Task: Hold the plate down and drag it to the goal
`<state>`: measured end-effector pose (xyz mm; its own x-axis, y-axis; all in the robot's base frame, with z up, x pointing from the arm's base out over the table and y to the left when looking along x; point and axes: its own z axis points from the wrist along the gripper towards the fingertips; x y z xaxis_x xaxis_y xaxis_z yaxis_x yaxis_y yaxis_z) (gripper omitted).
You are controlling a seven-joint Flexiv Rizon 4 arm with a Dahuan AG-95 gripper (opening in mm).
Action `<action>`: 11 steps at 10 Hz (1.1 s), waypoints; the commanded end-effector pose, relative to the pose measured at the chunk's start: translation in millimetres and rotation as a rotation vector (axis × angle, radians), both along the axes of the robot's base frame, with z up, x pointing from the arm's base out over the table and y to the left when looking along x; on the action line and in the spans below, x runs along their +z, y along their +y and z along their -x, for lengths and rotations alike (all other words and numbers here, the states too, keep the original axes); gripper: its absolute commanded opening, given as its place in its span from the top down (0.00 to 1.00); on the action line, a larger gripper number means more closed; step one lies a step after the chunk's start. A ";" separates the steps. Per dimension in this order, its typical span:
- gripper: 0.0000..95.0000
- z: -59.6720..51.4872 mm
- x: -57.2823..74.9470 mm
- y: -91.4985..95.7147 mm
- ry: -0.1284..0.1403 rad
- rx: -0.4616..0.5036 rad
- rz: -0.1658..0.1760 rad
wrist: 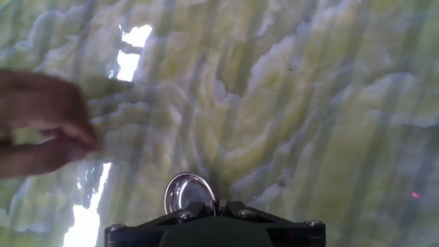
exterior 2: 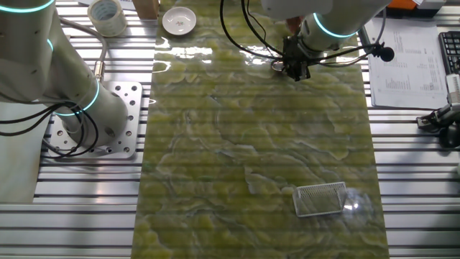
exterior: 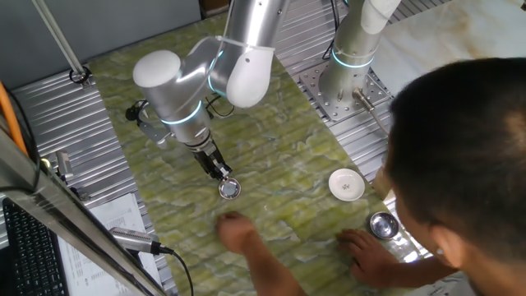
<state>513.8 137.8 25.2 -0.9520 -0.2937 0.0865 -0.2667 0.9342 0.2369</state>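
A person's hand (exterior: pixel 238 233) lies flat on the green marbled mat (exterior: pixel 271 156) just beside the plate (exterior: pixel 229 189), on the side away from the arm's base; a second hand (exterior: pixel 366 247) rests near a steel bowl (exterior: pixel 382 224), and a white dish (exterior: pixel 347 184) sits well apart from the plate. The plate is round, lying flat, rim up. The gripper (exterior: pixel 223 173) touches its rim from above; the jaws are closed. Only the other fixed view shows the goal (exterior 2: pixel 321 198), far across the mat from the gripper (exterior 2: pixel 295 70), its long axis across the mat; there the plate is partly hidden. The hand view shows the plate (wrist: pixel 190 191) at the fingers.
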 end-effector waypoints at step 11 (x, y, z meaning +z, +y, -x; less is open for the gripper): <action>1.00 -1.7 2.2 -7.9 -0.007 0.042 0.034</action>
